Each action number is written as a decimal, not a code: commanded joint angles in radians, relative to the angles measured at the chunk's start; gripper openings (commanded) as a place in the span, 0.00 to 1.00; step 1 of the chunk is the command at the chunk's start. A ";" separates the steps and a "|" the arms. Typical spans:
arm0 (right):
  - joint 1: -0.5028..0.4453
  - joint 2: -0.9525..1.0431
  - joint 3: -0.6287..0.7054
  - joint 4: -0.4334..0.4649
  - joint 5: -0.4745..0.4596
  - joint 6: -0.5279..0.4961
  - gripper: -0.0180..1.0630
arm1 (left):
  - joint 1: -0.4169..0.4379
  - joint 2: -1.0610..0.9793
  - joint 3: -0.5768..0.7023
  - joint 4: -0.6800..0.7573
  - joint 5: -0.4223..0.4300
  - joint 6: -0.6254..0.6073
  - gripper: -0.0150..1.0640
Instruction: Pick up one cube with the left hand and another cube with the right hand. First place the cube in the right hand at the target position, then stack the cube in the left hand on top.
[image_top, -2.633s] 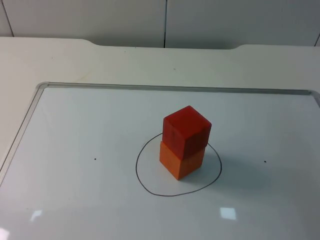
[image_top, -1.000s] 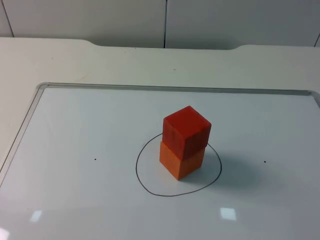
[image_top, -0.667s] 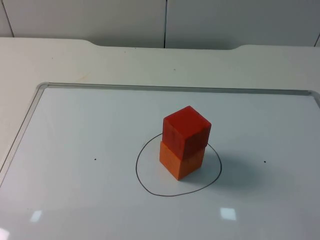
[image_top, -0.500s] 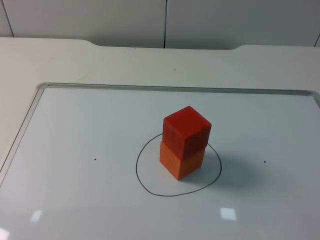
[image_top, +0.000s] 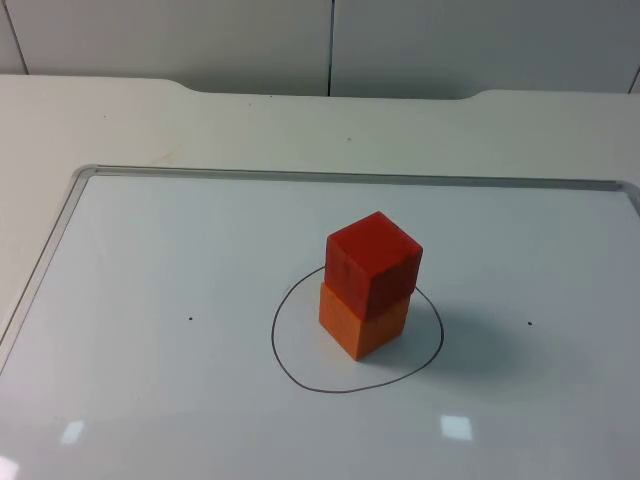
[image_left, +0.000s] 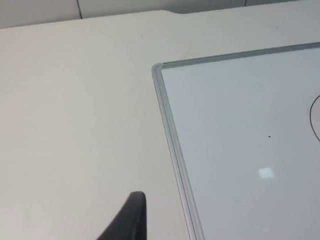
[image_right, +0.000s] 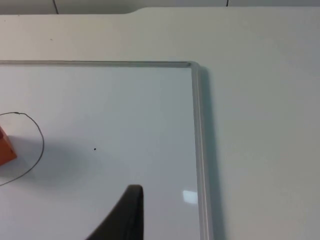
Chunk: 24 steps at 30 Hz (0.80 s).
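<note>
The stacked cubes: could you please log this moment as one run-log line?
stage: stack done | red cube on orange cube inside drawn circle | whiteboard | left claw, right claw: away from stack, holding nothing

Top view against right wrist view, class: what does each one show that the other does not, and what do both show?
The top view alone gives the whole stack: the red cube sits on the orange cube, slightly turned against it, inside the drawn circle.

The right wrist view alone gives the right gripper's black fingertip above the whiteboard near its right frame, and the board's far right corner.

Both share the whiteboard, part of the drawn circle, the orange cube and the white table. The wrist view catches just an edge of that cube.
</note>
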 joint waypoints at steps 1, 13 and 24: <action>0.005 -0.004 0.008 -0.004 -0.012 -0.003 0.99 | -0.007 -0.007 0.001 -0.015 0.001 0.011 0.99; 0.005 -0.004 0.008 -0.004 -0.012 -0.005 0.99 | -0.007 -0.013 0.001 0.073 0.001 -0.073 0.99; 0.005 -0.004 0.008 0.002 -0.012 -0.007 0.99 | -0.007 -0.016 0.001 0.073 0.001 -0.073 0.99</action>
